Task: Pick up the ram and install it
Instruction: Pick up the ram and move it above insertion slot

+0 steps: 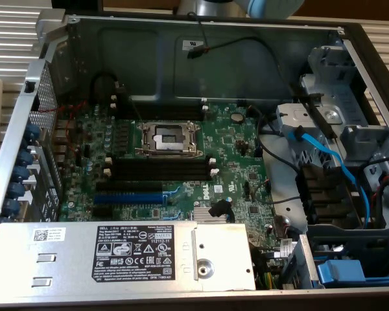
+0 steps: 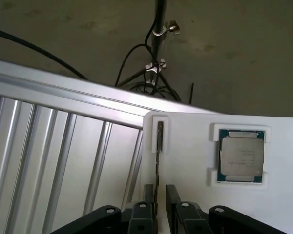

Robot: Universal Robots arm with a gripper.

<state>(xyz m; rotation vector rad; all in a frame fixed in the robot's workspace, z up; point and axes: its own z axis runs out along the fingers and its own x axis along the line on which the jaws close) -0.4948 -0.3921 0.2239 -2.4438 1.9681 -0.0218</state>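
Gripper (image 2: pixel 160 197) was spread astride the ram (image 2: pixel 159 146), which stood on edge in its white holder (image 2: pixel 185 151). Probably light, stiff, fragile, so pinch the flat faces. Black DIMM slots (image 1: pixel 162 170) sat empty mid-frame in the exterior view.

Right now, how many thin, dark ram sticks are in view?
1. The ram stands on edge in the white plastic tray, beside the square silver processor chip, lined up with the open gripper. The long black motherboard slots look empty.

Looked like robotics or electronics lab bench: opened computer case (image 1: pixel 246 58) with bare motherboard (image 1: pixel 240 146) lay on ribbed aluminium table (image 2: pixel 49 161); white fixture plate (image 2: pixel 185 146) held loose processor (image 2: pixel 241 156); stand pole (image 2: pixel 159 14) (cables clipped on) rose from concrete floor (image 2: pixel 63 29).
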